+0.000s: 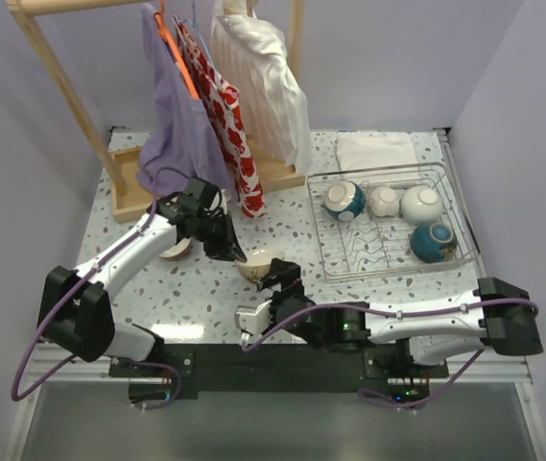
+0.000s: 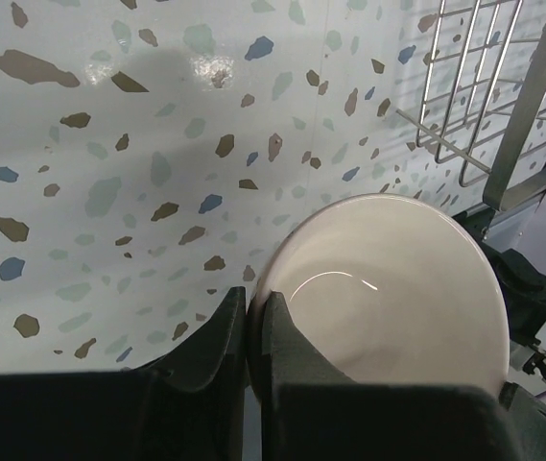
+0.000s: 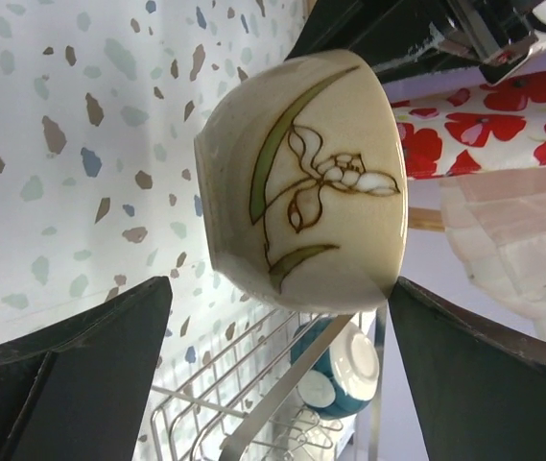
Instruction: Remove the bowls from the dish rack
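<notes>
Handing off mid-unload: L gripper (image 2: 253, 309) is clamped on the rim of the cream flower-painted bowl (image 3: 301, 173), one finger inside, one outside. R gripper (image 3: 277, 288) stands wide open either side of it, not touching. Bowl hangs tilted over the table (image 1: 205, 288), just left of the dish rack (image 1: 378, 272); we can't tell if it touches down. Four others sit in the rack, teal bowl (image 1: 434, 242) nearest R base; second bowl (image 1: 177, 250) is on table under L arm. Next, we judge: R backs out w/o clipping the bowl, L sets it down, R reaches into rack.
</notes>
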